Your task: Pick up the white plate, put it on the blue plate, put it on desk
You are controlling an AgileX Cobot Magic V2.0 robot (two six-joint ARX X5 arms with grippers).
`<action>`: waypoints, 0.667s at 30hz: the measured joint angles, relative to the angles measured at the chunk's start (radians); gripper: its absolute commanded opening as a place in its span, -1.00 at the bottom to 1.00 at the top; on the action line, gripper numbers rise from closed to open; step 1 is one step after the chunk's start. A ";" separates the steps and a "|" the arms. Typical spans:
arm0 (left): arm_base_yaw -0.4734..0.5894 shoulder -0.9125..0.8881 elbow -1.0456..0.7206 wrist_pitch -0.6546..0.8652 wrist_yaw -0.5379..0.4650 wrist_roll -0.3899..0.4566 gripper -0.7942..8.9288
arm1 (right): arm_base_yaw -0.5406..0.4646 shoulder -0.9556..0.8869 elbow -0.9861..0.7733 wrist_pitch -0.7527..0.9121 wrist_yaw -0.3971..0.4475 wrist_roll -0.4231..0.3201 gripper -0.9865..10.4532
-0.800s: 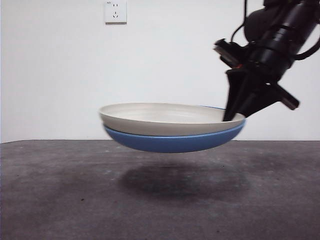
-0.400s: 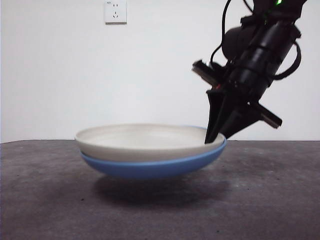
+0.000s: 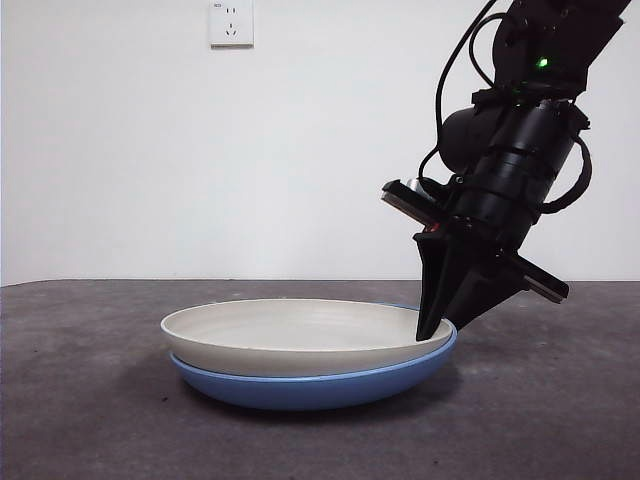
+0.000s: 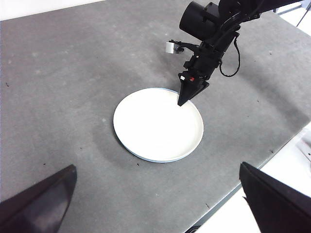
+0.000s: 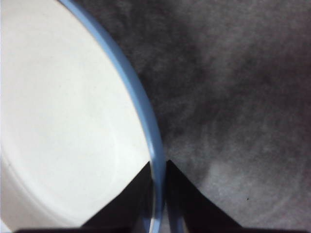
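Stacked white plate (image 3: 290, 335) and blue plate (image 3: 310, 385) sit on the surface (image 3: 100, 400). Right gripper (image 3: 440, 325) pinches both rims at the stack's right edge, jaws closed on them. Left gripper (image 4: 155, 204) hangs well apart, jaws spread.

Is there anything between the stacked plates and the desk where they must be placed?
Nothing visible. The blue plate with the white plate in it already sits on the desk, its rim clamped by the right gripper.

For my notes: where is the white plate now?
The white plate sits nested in the blue plate on the desk, the right gripper clamping both rims.
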 measured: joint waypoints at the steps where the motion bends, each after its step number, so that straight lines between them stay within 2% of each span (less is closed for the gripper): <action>1: 0.000 0.000 0.000 -0.001 0.000 0.000 0.29 | 0.000 -0.001 0.000 0.001 0.003 0.000 -0.81; 7: 0.000 0.000 0.000 -0.001 0.000 0.000 0.29 | 0.000 -0.002 0.000 0.002 0.010 0.000 -0.79; 13: 0.000 0.000 0.000 -0.001 0.000 -0.002 0.29 | 0.000 -0.002 0.000 0.000 0.026 0.000 -0.35; 20: 0.000 0.000 0.000 -0.001 0.000 -0.003 0.29 | -0.031 -0.040 0.000 -0.022 0.031 0.000 -0.05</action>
